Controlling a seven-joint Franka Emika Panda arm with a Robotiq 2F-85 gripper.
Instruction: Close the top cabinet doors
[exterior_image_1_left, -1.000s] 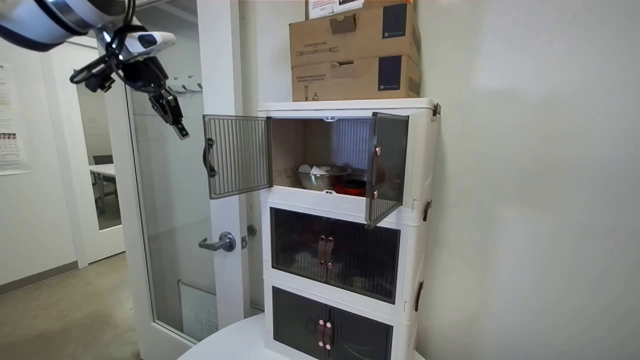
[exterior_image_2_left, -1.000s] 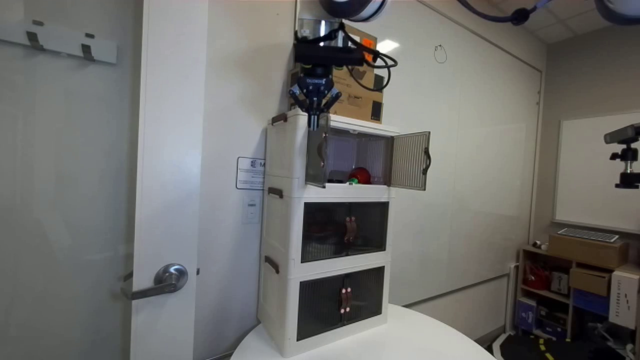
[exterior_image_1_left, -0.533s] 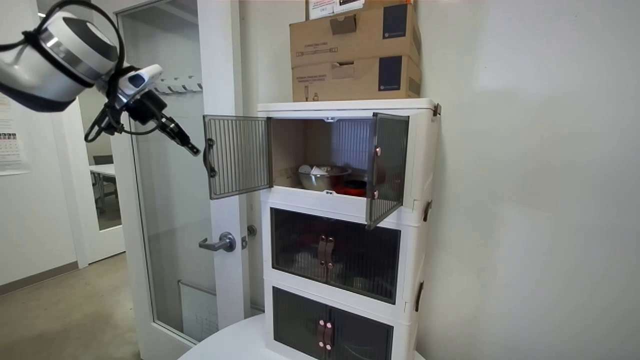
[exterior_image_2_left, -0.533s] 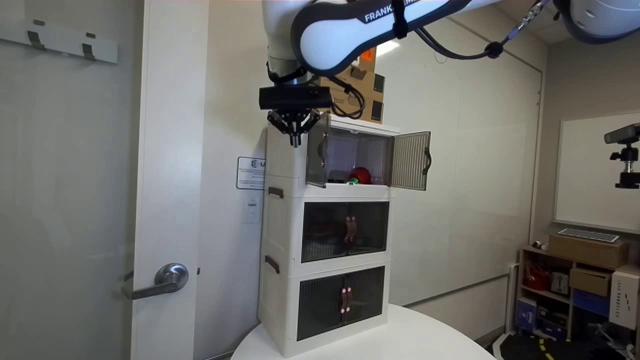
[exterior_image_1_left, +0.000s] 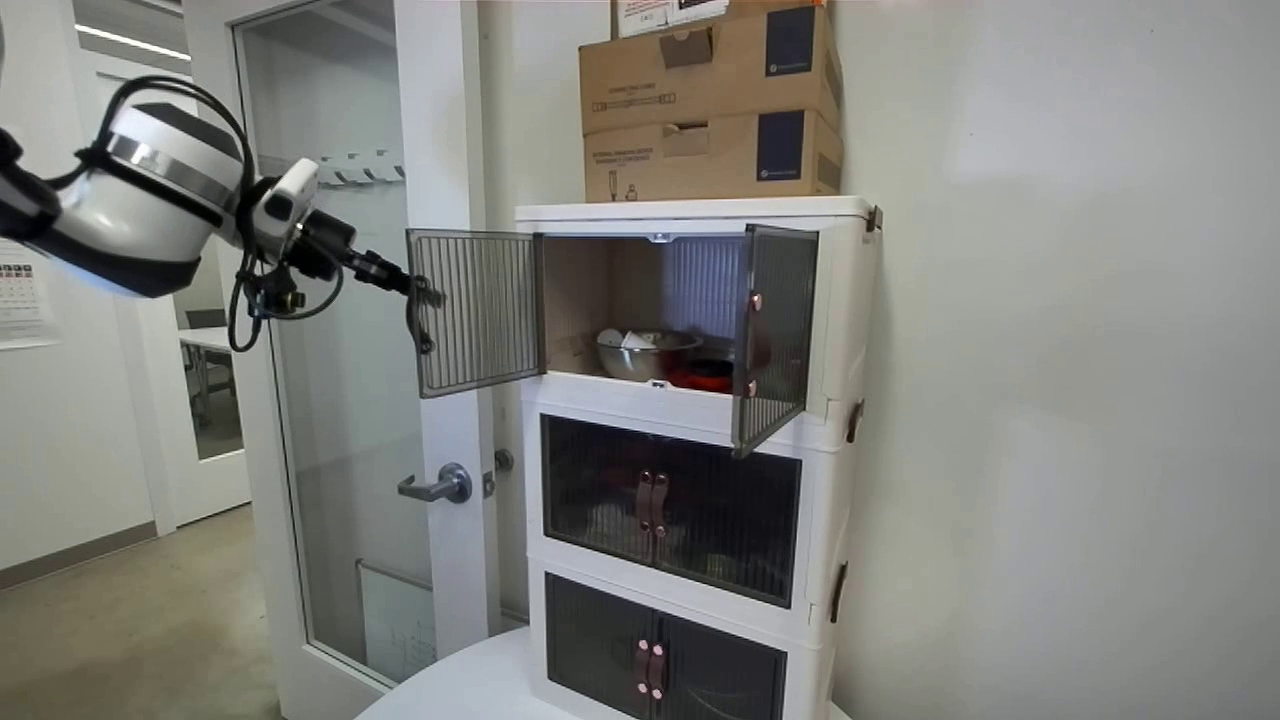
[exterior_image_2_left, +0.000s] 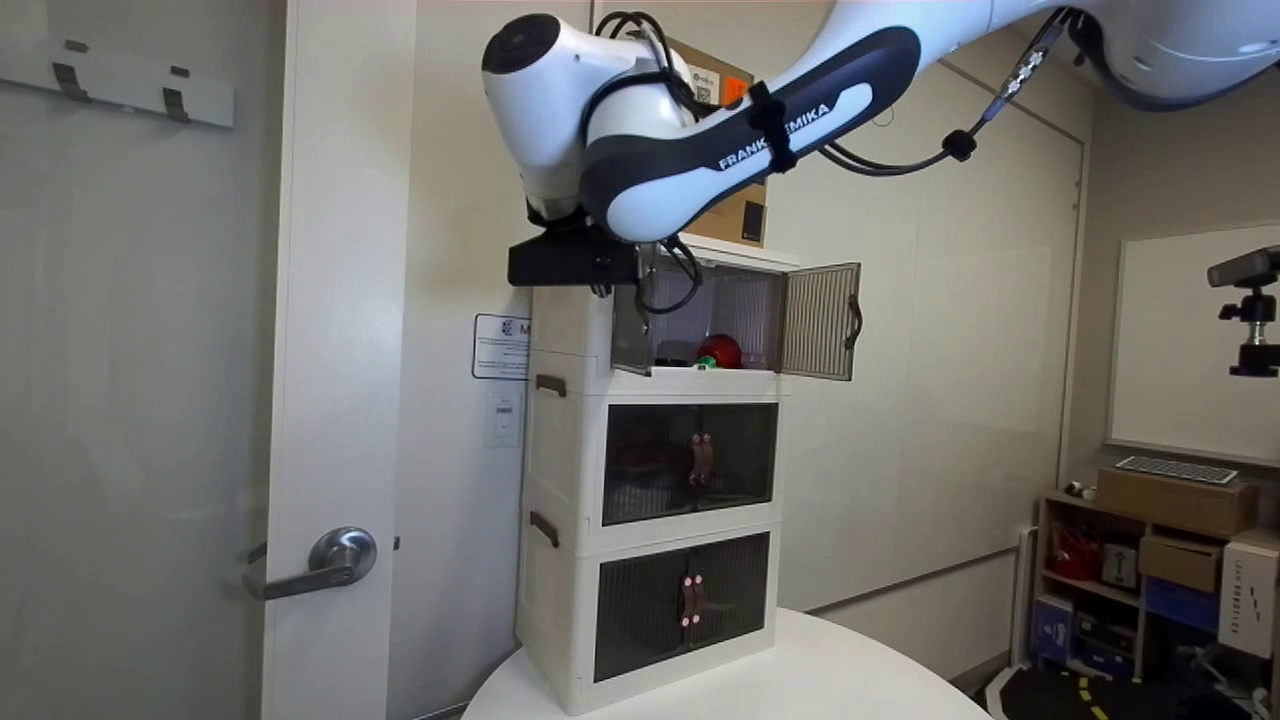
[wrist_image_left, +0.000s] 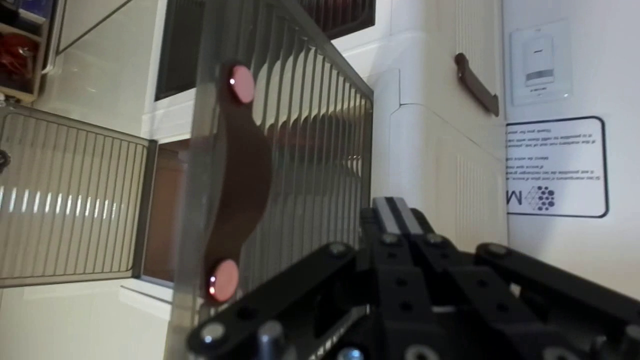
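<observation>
A: Top cabinet doors (exterior_image_1_left: 482, 315), a pair of smoked, ribbed translucent panels: upper middle of an exterior view, both swung wide on the white plastic three-tier cabinet (exterior_image_1_left: 845, 330).

B: Black two-fingered claw (wrist_image_left: 397, 214)?

A: Lower right of wrist view; tips together, nothing held. Beside the near door's (wrist_image_left: 320, 190) outer face; contact cannot be told.

B: Why there?

A: Inferred: blunt pusher, set outside to swing that door inward.

B: Writing?

A: White-and-black arm (exterior_image_2_left: 690, 180), upper right of an exterior view: "FRANKA EMIKA", part-hidden by black strap (exterior_image_2_left: 771, 125). White wall sign (wrist_image_left: 555, 167), right of wrist view, inverted: "M", "Thank you for your".
</observation>
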